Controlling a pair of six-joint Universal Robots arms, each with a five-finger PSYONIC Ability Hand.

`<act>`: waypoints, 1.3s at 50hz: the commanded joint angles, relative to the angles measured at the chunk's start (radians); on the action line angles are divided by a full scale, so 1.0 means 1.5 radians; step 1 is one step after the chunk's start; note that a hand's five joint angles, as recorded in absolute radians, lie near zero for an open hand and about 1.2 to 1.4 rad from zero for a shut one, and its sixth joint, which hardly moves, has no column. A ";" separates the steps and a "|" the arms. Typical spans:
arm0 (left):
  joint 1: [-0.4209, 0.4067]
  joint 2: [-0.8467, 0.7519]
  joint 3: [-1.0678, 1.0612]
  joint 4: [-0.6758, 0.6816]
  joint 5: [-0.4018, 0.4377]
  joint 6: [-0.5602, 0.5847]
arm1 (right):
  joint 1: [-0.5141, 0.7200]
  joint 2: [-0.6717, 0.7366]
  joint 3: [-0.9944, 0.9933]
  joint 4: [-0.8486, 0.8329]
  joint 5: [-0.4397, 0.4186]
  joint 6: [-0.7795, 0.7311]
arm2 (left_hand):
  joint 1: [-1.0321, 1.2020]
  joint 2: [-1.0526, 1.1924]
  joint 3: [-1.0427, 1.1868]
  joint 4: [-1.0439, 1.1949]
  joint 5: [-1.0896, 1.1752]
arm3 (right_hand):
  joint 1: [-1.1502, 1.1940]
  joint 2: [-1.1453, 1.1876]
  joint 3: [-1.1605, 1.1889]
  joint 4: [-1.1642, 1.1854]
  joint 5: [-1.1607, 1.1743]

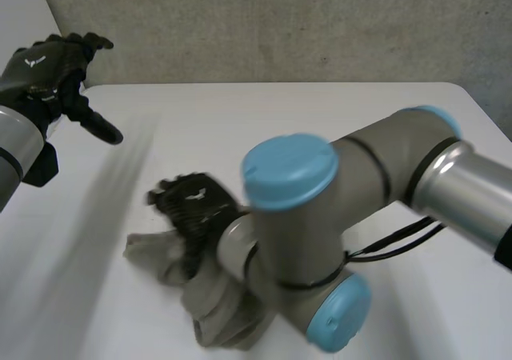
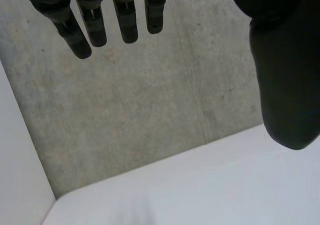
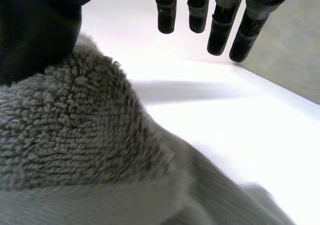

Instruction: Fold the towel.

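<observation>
The grey towel [image 1: 154, 254] lies crumpled on the white table [image 1: 304, 108], near the front and left of the middle. My right hand [image 1: 192, 204] hovers over the towel's upper part, its arm crossing in front of the view. In the right wrist view the towel [image 3: 75, 135] bulges under the palm; the fingers [image 3: 220, 20] reach straight out past it over bare table, and the thumb rests against the cloth. My left hand [image 1: 48, 68] is raised at the table's far left, well away from the towel, with its fingers [image 2: 92, 20] spread and holding nothing.
A grey concrete wall [image 1: 280, 24] runs behind the table's far edge. The right arm's big elbow joint [image 1: 292, 216] hides part of the towel and the table's front middle. Bare table [image 3: 225, 125] stretches beyond the right fingertips.
</observation>
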 commanded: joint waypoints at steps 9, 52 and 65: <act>-0.015 0.023 -0.135 0.000 0.075 0.023 | -0.196 -0.134 0.179 0.030 0.006 -0.136 | -0.042 -0.045 -0.036 -0.050 -0.132 | -0.038 -0.044 -0.044 -0.051 -0.039; -0.234 -0.198 -0.192 0.132 0.041 0.157 | -0.449 -0.233 0.398 -0.064 -0.028 -0.278 | -0.048 -0.051 -0.042 -0.056 -0.138 | 0.572 0.565 0.566 0.559 0.571; -0.270 -0.195 -0.182 0.129 0.038 0.147 | -0.432 -0.252 0.463 -0.076 -0.034 -0.287 | -0.044 -0.047 -0.038 -0.052 -0.134 | 0.053 0.047 0.047 0.040 0.052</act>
